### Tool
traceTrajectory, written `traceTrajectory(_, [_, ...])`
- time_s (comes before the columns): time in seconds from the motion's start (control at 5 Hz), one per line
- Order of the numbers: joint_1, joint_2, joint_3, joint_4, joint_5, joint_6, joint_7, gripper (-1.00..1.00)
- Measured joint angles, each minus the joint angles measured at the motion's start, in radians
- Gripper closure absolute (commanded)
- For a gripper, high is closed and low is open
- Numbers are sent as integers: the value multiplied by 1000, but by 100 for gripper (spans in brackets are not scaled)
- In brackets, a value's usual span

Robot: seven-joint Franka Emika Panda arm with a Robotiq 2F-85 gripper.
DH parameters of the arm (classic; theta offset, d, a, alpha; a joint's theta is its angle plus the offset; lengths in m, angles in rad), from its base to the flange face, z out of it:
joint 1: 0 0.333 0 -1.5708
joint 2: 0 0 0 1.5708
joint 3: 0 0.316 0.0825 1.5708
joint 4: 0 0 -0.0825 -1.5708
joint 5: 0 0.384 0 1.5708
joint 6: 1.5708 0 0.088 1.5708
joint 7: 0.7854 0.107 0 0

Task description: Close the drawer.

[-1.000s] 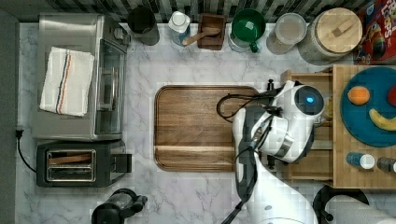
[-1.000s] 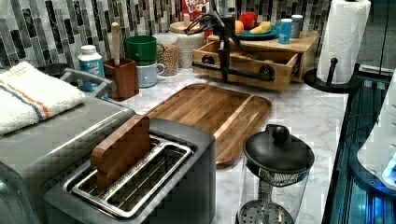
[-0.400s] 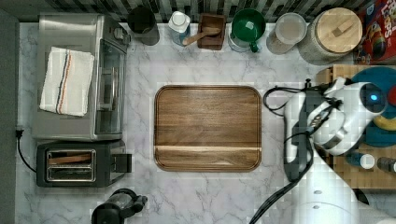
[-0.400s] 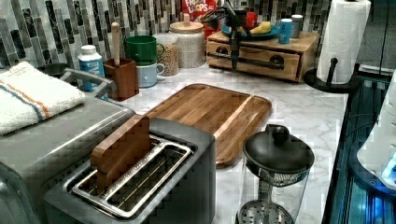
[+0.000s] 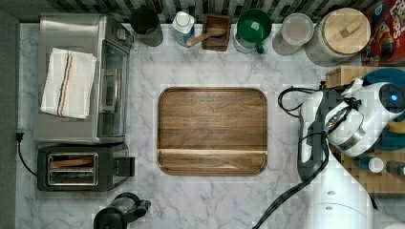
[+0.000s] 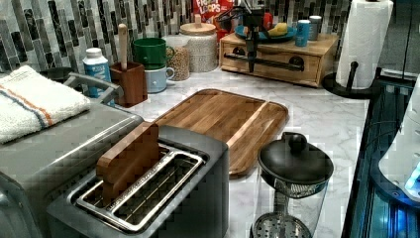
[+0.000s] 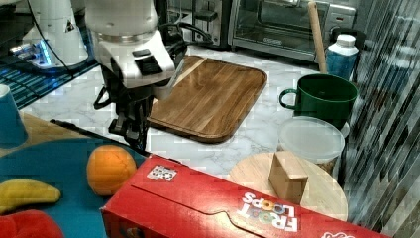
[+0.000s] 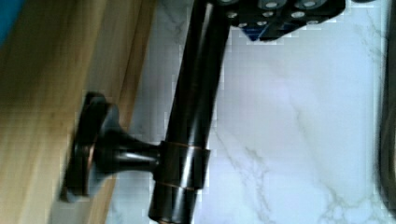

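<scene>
The light-wood drawer (image 6: 270, 62) with its long black bar handle (image 8: 191, 116) sits flush under the blue plate (image 6: 265, 33); the black gripper (image 6: 251, 58) is at the bar, its grip impossible to tell.

My worktop (image 5: 215, 62) is white veined marble, smooth with a soft sheen. The drawer (image 6: 270, 62) is pale matt wood; its handle (image 8: 194, 107) is dark glossy metal with coppery wear at the collar. The board (image 5: 212, 131) is darker oiled wood. The toaster (image 6: 198, 163) is brushed grey metal, the towel (image 5: 67, 82) woven cloth.
</scene>
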Motion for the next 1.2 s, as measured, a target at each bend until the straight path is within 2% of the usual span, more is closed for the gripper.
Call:
traceTrajectory(0.4, [43, -13, -37, -23, -8, 31, 1, 100])
traceTrajectory(1.2, [53, -13, -47, -21, -10, 27, 0, 100])
